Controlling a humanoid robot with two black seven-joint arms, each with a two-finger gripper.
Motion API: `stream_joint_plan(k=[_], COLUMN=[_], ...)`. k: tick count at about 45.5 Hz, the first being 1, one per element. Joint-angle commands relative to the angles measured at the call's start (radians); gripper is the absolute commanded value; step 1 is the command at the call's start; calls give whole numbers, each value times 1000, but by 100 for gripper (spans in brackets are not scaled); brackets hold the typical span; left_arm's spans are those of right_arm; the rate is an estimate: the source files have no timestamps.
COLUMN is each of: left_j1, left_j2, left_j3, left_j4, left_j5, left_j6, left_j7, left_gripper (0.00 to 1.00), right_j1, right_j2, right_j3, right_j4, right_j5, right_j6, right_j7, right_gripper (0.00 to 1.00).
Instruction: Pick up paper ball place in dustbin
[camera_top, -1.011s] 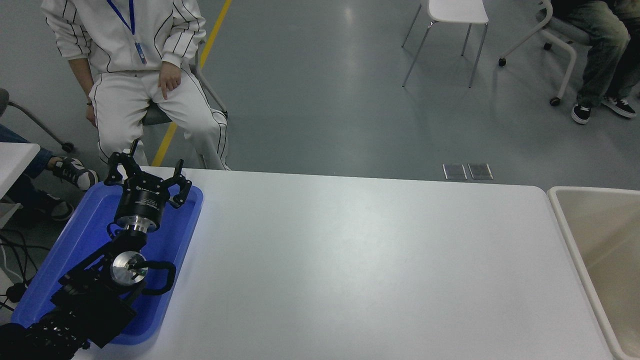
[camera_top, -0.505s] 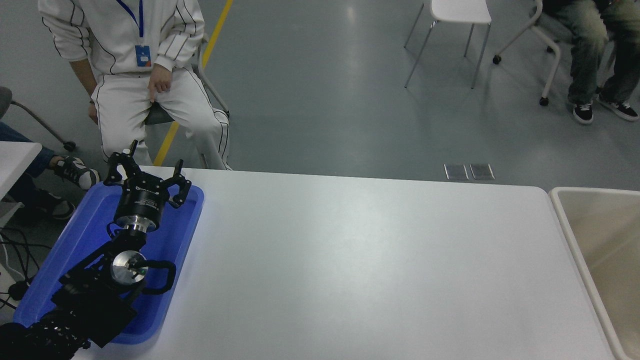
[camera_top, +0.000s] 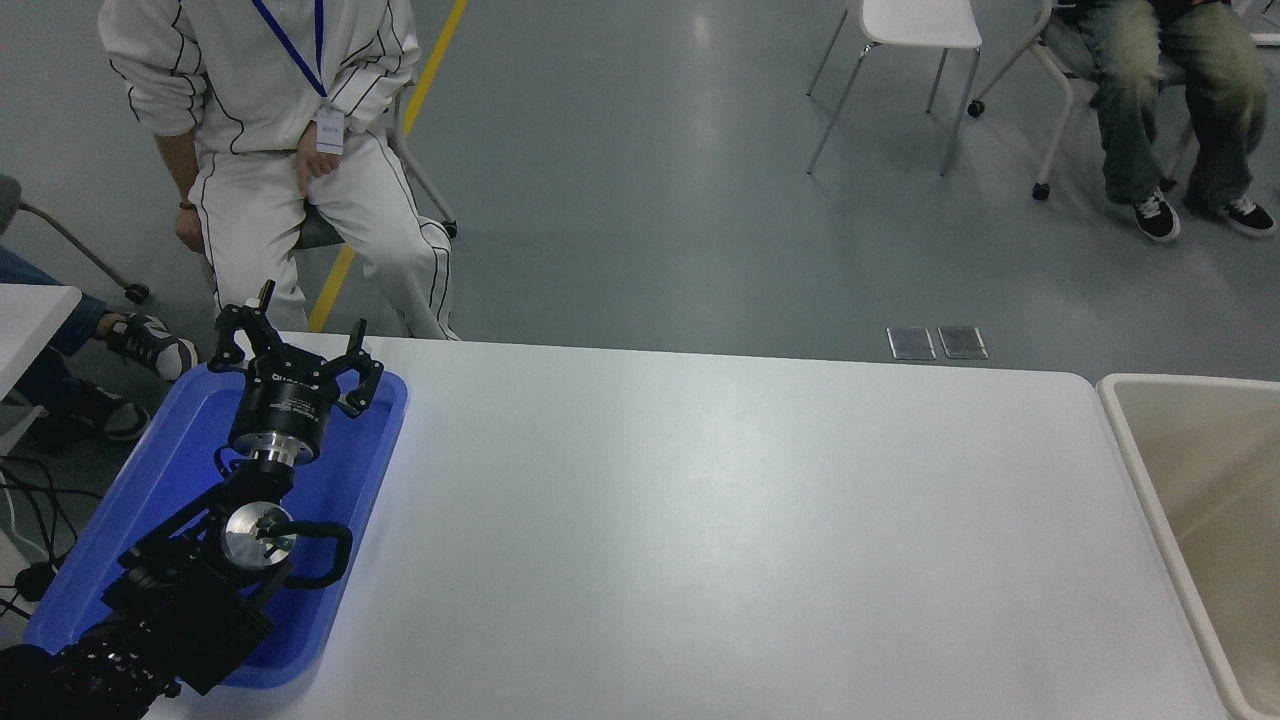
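The paper ball is out of view. The dustbin (camera_top: 1130, 440) stands at the table's right end, its cream inner walls and pale rim cut off by the picture's edge. My left gripper (camera_top: 297, 335) hangs open over the far end of a blue tray, with nothing between its fingers. The left arm reaches in from the lower left corner. No right arm or right gripper shows anywhere.
A shallow blue tray (camera_top: 375, 470) lies at the table's left edge under the left arm. A person in white (camera_top: 290, 130) sits on a chair just beyond the table's far left corner. Another person's legs (camera_top: 1150, 90) and a white chair (camera_top: 900, 40) are at the top right.
The left arm has not moved. The seated person in white shifted slightly, and the person at the top right rolled their chair to the left.
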Motion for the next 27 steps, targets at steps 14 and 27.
stream_joint_plan(k=[14, 27], left_j1=[0, 0], left_j2=[0, 0], left_j3=[0, 0], left_j4=[2, 0], left_j5=[0, 0], left_j6=[-1, 1], left_j7=[0, 0], left_gripper=[100, 100], right_j1=[-196, -196], right_j2=[177, 195], right_j3=[90, 90], right_j4=[-209, -209], right_j5=[25, 31], right_j6=[-137, -140], right_j7=[0, 0], right_gripper=[0, 0])
